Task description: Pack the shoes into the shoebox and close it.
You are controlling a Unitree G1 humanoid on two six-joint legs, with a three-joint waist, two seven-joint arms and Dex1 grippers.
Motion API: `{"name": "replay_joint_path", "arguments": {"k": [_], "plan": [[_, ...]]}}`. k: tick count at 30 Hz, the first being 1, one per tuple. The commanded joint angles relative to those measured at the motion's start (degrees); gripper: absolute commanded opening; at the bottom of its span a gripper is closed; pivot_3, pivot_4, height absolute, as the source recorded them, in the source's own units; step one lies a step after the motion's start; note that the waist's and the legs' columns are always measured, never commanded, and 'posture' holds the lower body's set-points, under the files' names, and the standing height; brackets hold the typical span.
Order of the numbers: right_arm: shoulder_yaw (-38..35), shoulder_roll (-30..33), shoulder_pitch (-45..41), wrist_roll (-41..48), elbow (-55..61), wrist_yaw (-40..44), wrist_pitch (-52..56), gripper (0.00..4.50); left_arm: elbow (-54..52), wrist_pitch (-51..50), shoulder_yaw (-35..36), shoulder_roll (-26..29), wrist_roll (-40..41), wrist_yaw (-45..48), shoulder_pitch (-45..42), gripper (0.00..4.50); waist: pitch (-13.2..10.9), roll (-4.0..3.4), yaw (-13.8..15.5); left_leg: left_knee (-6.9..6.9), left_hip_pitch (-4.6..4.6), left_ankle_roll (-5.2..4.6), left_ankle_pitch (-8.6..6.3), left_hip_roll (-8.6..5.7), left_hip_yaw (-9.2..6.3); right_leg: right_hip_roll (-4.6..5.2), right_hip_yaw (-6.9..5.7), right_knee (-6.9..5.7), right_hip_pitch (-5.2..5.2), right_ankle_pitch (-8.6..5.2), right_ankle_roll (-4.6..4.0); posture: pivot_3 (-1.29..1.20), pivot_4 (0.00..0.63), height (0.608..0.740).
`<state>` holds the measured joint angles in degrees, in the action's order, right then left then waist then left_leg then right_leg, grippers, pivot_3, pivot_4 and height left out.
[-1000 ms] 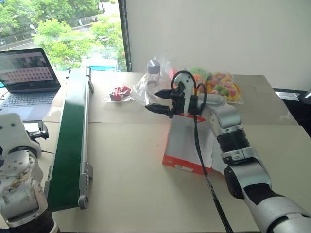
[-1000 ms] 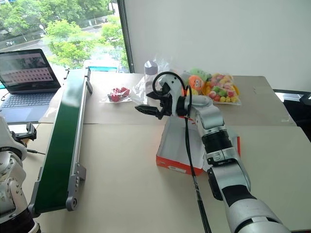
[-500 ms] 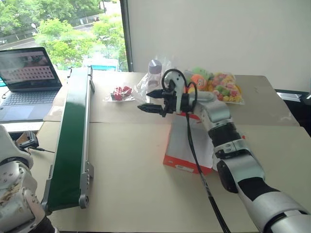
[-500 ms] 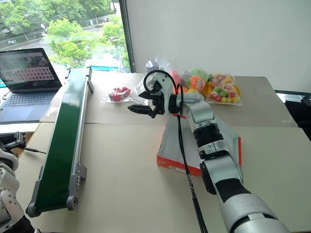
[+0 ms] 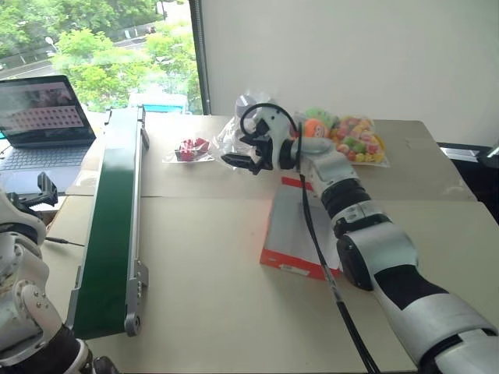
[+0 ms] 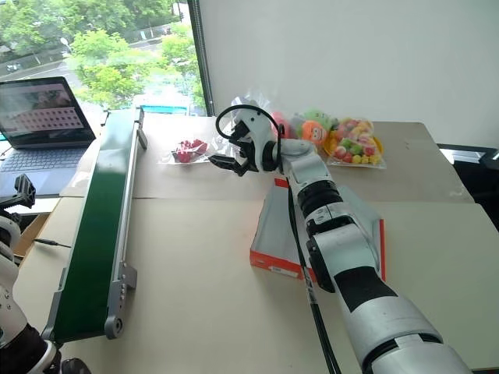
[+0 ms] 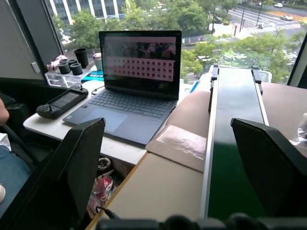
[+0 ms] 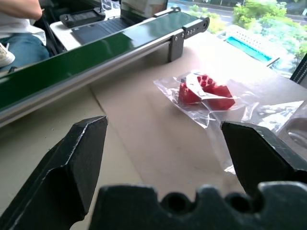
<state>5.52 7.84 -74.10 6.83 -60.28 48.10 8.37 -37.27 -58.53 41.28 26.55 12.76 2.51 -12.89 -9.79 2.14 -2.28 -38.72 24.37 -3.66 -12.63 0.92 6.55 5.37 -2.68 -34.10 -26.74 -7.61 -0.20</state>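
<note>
right end effector [image 5: 238, 160] moved off the shoebox [image 5: 300, 231], now past its far end, nearer the red bag [image 5: 189, 149].

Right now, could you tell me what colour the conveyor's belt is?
The belt is dark green, clearest in the left eye view.

Laptop [image 5: 43, 117] beside green conveyor [image 5: 113, 218]; bagged red pieces [image 5: 191, 149] nearby.

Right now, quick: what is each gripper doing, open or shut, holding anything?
Left gripper: open, holding nothing.
Right gripper: open, holding nothing, held above the table beyond the shoebox.
</note>
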Motion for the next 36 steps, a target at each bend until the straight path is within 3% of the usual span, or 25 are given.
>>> {"name": "replay_joint_path", "arguments": {"k": [1, 2, 4, 7, 9, 11, 25, 28, 36], "plan": [[-1.3, 0.4, -3.9, -1.6, -2.9, -2.4, -4.0, 4.48, 1.6, 0.9, 3.1, -1.1, 3.3, -0.1, -5.4, 4.50, 0.0, 0.02, 0.1, 0.02, 0.04, 0.03, 0.01, -0.01, -0.01, 0.01, -0.03, 0.00, -0.03, 0.00, 0.00, 0.00, 0.150, 0.740], [-1.9, 0.1, -4.5, -1.3, -3.4, -1.9, -3.8, 4.48, 2.0, 3.3, -2.0, 3.7, 0.9, 3.1, -2.9, 4.50, 0.0, 0.11, 0.0, 0.01, 0.05, 0.07, 0.04, -0.02, -0.07, 0.03, -0.08, 0.03, -0.02, 0.00, -0.01, 0.00, 0.150, 0.740], [-2.2, 0.1, -5.6, -2.1, -5.0, -4.3, -4.7, 4.48, 3.6, 0.1, -0.3, 0.3, 5.1, 2.1, -7.6, 4.50, -0.1, 0.14, -0.2, 0.01, 0.06, 0.12, 0.07, 0.05, -0.09, -0.05, -0.12, -0.02, -0.04, 0.00, -0.01, 0.00, 0.150, 0.740], [-2.9, 0.1, -6.0, -2.3, -5.7, -4.5, -5.0, 4.48, 5.3, 2.0, -7.0, 6.4, 2.2, 5.4, -3.6, 4.50, -0.1, 0.12, -0.4, 0.06, 0.02, 0.14, 0.08, 0.01, -0.08, 0.00, -0.11, 0.01, -0.01, 0.00, -0.02, 0.00, 0.150, 0.740], [-3.0, 0.3, -6.1, -3.0, -6.0, -5.6, -5.6, 4.48, 6.1, -0.1, -2.5, 2.0, 6.1, 3.1, -7.0, 4.50, -0.1, 0.11, -0.4, 0.11, 0.00, 0.15, 0.08, 0.01, -0.05, -0.01, -0.07, -0.02, -0.03, 0.00, -0.02, 0.00, 0.150, 0.740], [-3.5, 0.4, -6.0, -2.9, -5.7, -5.4, -5.6, 4.48, 6.8, 0.8, -5.2, 5.1, 4.1, 4.2, -5.2, 4.50, -0.1, 0.14, -0.3, 0.14, 0.03, 0.18, 0.10, 0.01, -0.05, 0.01, -0.08, 0.00, -0.09, 0.00, -0.02, 0.00, 0.150, 0.740], [-6.4, 1.7, -3.0, -1.3, -0.6, -0.9, -1.4, 4.48, 4.6, -1.9, -5.4, 0.8, 7.1, 2.1, -5.1, 4.50, -0.1, 0.14, -0.3, 0.29, 0.04, 0.26, 0.16, 0.02, -0.06, 0.00, -0.08, 0.00, -0.16, -0.01, -0.04, 0.00, 0.150, 0.740], [-5.5, 2.2, -0.9, -0.9, 3.1, 4.4, 1.0, 4.48, 4.2, -1.9, -5.8, 0.8, 7.3, 2.3, -4.5, 4.50, -0.1, 0.14, -0.2, 0.30, 0.04, 0.26, 0.16, 0.01, -0.06, 0.00, -0.08, 0.00, -0.16, -0.01, -0.04, 0.00, 0.150, 0.740], [-5.0, 2.5, 0.7, -1.9, 6.2, 2.7, 2.4, 4.48, 4.4, -1.7, -6.2, 1.0, 8.1, 2.3, -4.7, 4.50, -0.1, 0.14, -0.3, 0.30, 0.02, 0.27, 0.17, 0.01, -0.06, -0.02, -0.07, -0.02, -0.15, -0.01, -0.04, 0.00, 0.150, 0.740]]}}
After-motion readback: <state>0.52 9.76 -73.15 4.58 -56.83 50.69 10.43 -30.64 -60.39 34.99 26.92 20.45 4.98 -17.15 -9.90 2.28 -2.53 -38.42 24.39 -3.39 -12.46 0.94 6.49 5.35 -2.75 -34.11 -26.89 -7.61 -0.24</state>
